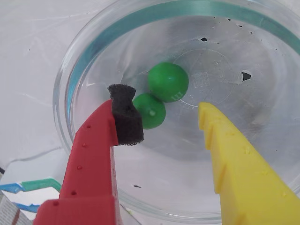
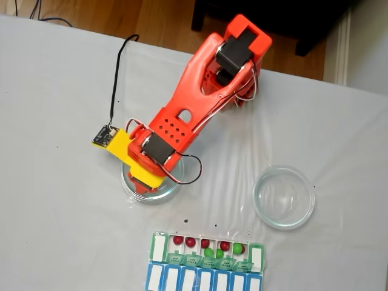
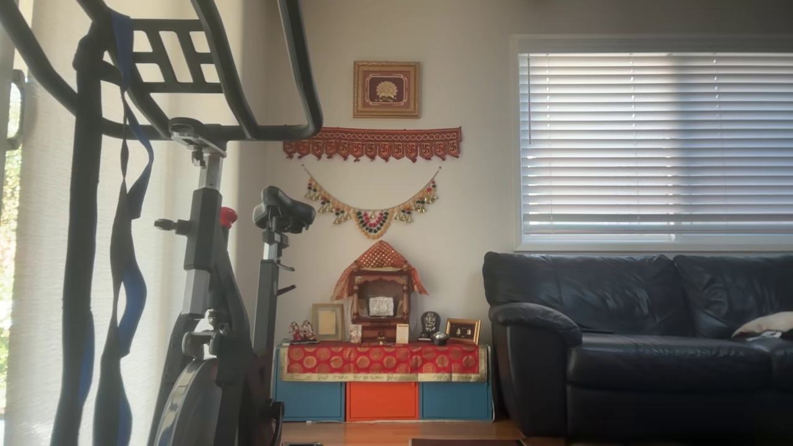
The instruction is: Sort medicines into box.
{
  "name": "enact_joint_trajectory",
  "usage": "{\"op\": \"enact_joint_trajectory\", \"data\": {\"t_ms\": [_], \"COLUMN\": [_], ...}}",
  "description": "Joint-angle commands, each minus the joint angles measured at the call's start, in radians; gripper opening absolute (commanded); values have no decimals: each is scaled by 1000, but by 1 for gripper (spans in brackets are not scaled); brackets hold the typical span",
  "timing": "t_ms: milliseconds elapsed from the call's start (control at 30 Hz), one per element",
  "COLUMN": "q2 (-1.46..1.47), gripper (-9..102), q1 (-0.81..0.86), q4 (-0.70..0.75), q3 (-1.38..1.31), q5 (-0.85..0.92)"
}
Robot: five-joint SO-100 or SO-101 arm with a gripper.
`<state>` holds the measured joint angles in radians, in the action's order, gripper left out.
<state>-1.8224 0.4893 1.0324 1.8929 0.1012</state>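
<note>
Two glossy green balls (image 1: pixel 159 96) touch in the round clear glass dish (image 1: pixel 70 79), between the red-and-yellow gripper (image 1: pixel 161 112)'s spread-apart jaws; closing could squirt either ball sideways.

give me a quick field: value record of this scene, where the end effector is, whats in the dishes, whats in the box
end effector: open, lowered into the left glass dish in the fixed view
foam pad: on the red finger, touching one green ball
green balls in that dish: two, side by side
right glass dish: looks empty
box: green lids open, red and green balls inside, exact count unclear
blue-lidded row: closed
</note>
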Motion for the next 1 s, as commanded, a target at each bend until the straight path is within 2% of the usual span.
{"op": "enact_joint_trajectory", "data": {"t_ms": [0, 433, 967], "q2": [-28, -35, -26], "gripper": [25, 27, 24], "q1": [-18, -29, -71], "q4": [-34, -54, -74], "q3": [-8, 23, 54], "q5": [-15, -38, 12]}}
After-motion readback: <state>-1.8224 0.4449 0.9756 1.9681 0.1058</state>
